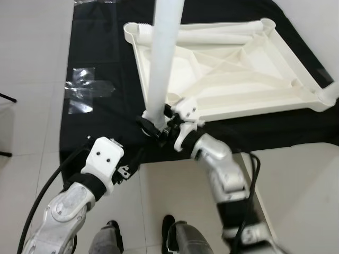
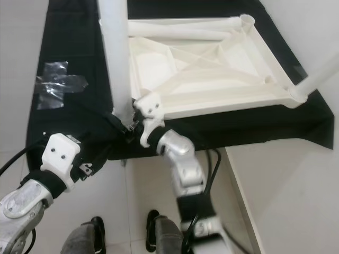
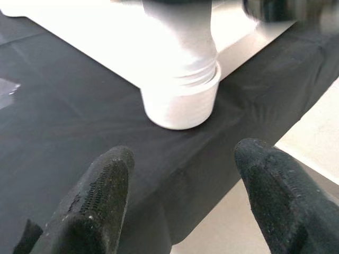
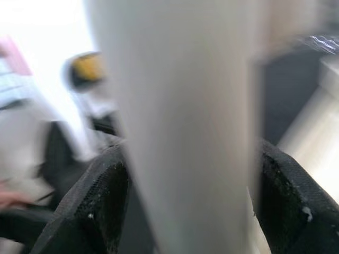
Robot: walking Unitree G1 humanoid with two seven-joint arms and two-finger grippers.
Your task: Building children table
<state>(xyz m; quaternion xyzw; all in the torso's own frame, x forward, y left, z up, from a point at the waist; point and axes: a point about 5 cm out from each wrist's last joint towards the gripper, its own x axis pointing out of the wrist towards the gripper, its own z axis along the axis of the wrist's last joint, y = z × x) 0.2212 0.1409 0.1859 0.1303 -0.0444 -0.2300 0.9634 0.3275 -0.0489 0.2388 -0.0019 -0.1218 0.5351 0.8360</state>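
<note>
Steadying upright leg [image 1: 164, 58] in tabletop [image 1: 233, 63] corner socket with right gripper [image 1: 161, 128] fingers grasping its base; left gripper [image 3: 183, 206] released, waiting nearby

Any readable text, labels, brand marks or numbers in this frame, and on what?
None readable.
The upturned white tabletop, the upright table leg between the right gripper fingers, the black cloth and its clear tape patch carry no legible print.

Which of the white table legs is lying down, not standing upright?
The white leg lying inside the upturned table top, along its far edge. The others stand in corner sockets: one held by the right gripper, another at the right corner.
</note>
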